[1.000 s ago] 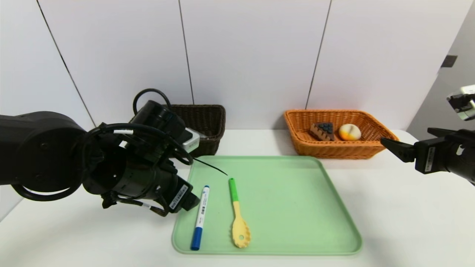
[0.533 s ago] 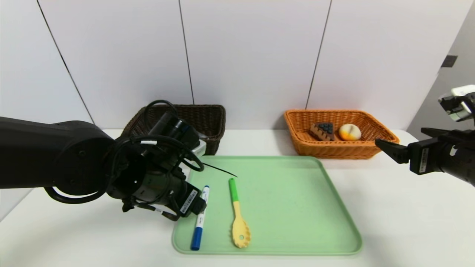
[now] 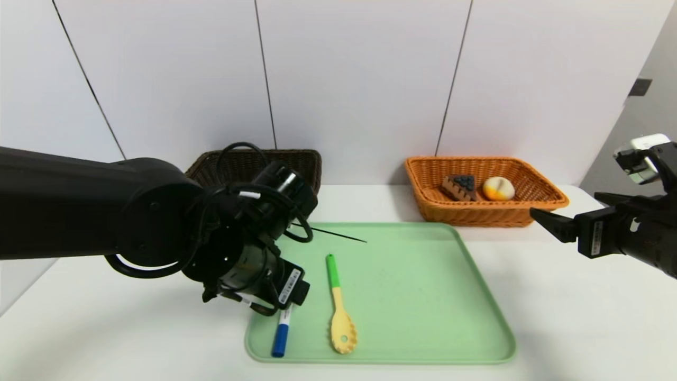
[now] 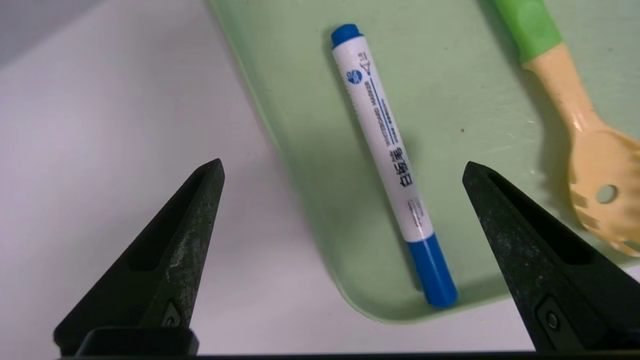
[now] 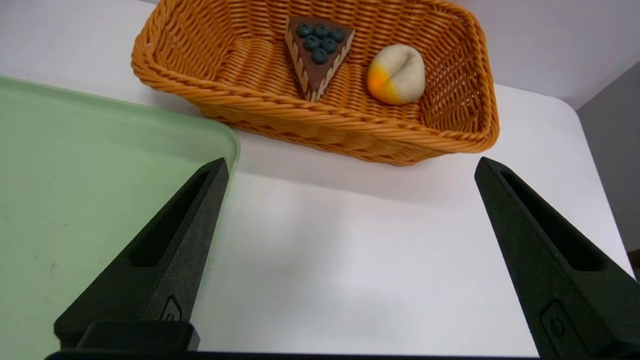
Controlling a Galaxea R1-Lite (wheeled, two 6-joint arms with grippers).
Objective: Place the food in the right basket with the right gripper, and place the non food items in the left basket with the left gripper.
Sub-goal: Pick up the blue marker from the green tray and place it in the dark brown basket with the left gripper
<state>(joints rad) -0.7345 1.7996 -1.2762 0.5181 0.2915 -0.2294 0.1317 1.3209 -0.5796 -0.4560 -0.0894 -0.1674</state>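
Left claw [image 4: 342, 170] advanced, gaping empty over one marker [image 4: 390, 160] (one spoon [image 4: 575, 120] beside).

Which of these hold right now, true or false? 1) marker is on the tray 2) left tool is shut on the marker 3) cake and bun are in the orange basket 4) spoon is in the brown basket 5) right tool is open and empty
1) True: the marker lies on the green tray.
2) False: the left tool is open above the marker, not touching it.
3) True: the cake and bun sit in the orange basket.
4) False: the spoon lies on the tray, beside the marker; the brown basket is behind.
5) True: the right tool is open, holding nothing.
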